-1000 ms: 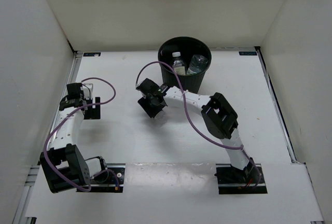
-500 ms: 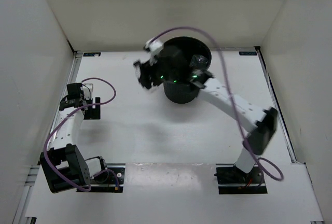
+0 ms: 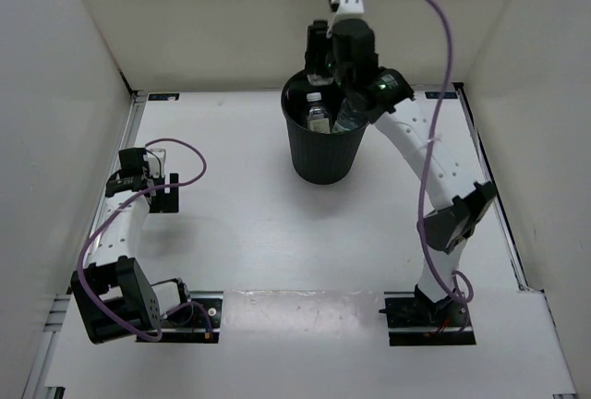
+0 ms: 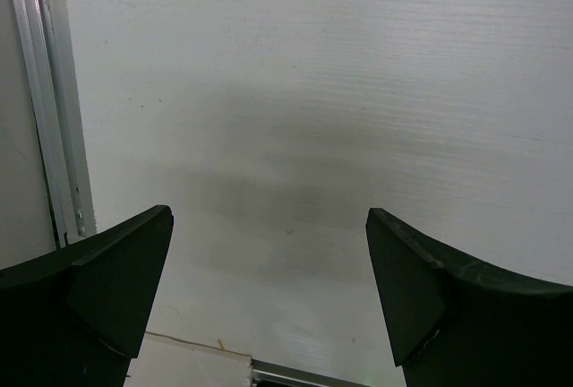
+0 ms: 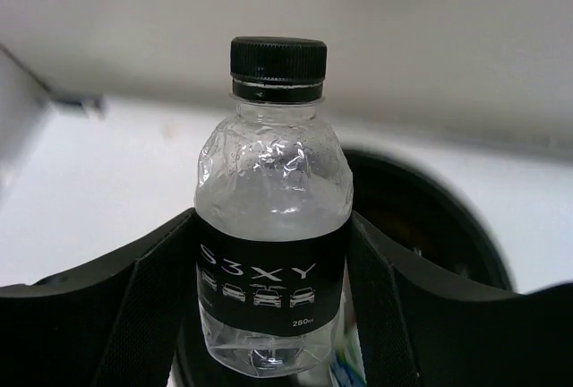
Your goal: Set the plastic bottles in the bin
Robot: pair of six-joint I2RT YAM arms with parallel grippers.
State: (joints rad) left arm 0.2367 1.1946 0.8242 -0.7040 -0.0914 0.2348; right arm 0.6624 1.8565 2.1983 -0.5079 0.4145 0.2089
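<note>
My right gripper (image 3: 319, 55) is raised over the far rim of the round black bin (image 3: 325, 154). It is shut on the small clear bottle with black cap and black label (image 5: 273, 226), held upright, with the bin's opening (image 5: 448, 217) below and behind it. Inside the bin stand a white-capped pale-labelled bottle (image 3: 318, 114) and another clear bottle (image 3: 350, 113). No yellow-capped bottle shows. My left gripper (image 3: 148, 163) is open and empty over the bare table at the left (image 4: 269, 226).
White walls close the table on the left, back and right. An aluminium rail (image 4: 49, 109) runs along the table's left edge next to the left gripper. The right arm's purple cable (image 3: 443, 57) arcs high above the bin.
My right arm has swung up from the table left of the bin to above its far rim, carrying the black-capped bottle. The left arm has not moved.
</note>
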